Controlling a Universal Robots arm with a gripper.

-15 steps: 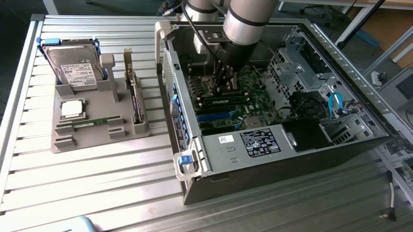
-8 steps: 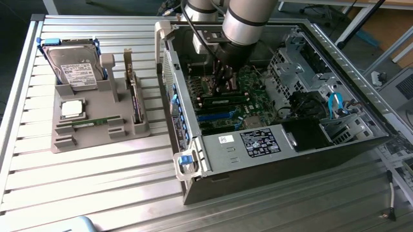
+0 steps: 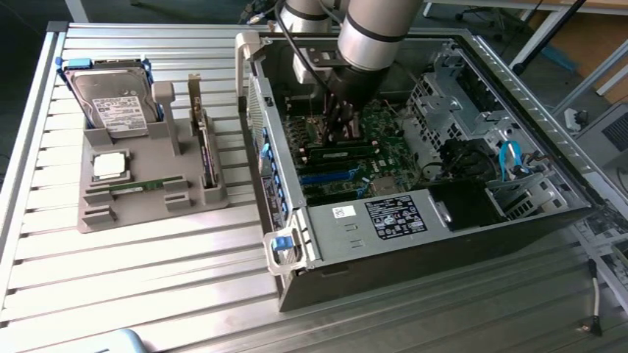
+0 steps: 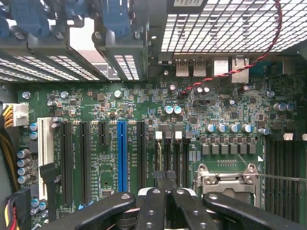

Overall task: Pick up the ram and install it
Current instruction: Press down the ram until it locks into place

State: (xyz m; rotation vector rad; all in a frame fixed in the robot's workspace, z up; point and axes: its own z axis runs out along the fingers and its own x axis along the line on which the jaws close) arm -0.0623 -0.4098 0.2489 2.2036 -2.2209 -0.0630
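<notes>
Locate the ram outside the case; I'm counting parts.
The ram lies at the exterior view's left, on the gray holder, beside the processor chip.

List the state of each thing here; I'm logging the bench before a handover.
computer case: open, side panel off.
hand: shut, inside the case, over the motherboard.
ram: lying flat in the grey holder.
hard drive: standing in the holder.
processor: lying on the holder.

Tabletop and its load

I see a slatted metal tabletop [image 3: 147,272] carrying a grey parts holder [image 3: 147,195] toward the exterior view's left and an open computer case [image 3: 422,243] beside it.
</notes>
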